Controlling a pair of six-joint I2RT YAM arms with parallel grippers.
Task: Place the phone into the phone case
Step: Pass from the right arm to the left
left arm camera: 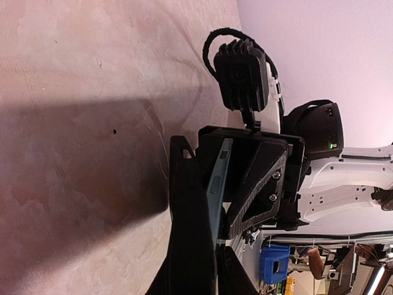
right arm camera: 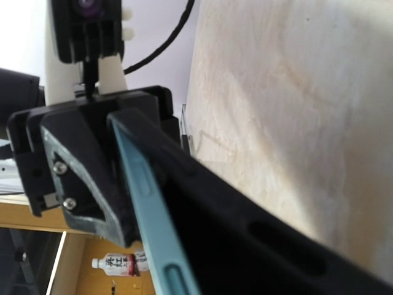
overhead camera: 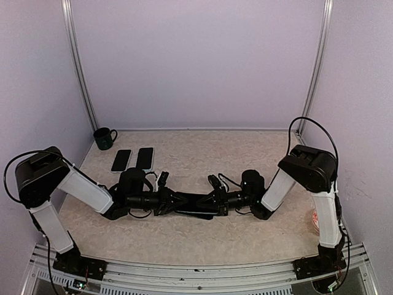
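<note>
Black on black at the centre of the overhead view: the left hand (overhead camera: 178, 203) and the right hand (overhead camera: 214, 201) meet nose to nose, low over the beige mottled desk (overhead camera: 202, 153). Slung between them is the black phone case (right arm camera: 245, 221), with the slim teal-edged phone (right arm camera: 144, 203) lying flat against it.

From the right wrist camera, phone and case run from the lower right of the frame up to the upper left. There the left hand's jaws sit one on either side of the pair, pressed shut on them. That's a firm clamp on the far end.

Switch to the left wrist camera and the teal edge stands almost vertical at mid-frame. The right hand straddles its upper end, one jaw on each side. Whether those jaws are squeezing or standing just off, I can't tell from here. I also can't tell whether the phone is fully seated in the case.

Back overhead, in the upper left of the desk, a dark green ceramic mug (overhead camera: 105, 138) stands by the back wall. Just below it two flat dark handsets lie side by side, the left one (overhead camera: 121, 160) and the pale-rimmed right one (overhead camera: 145, 158).
</note>
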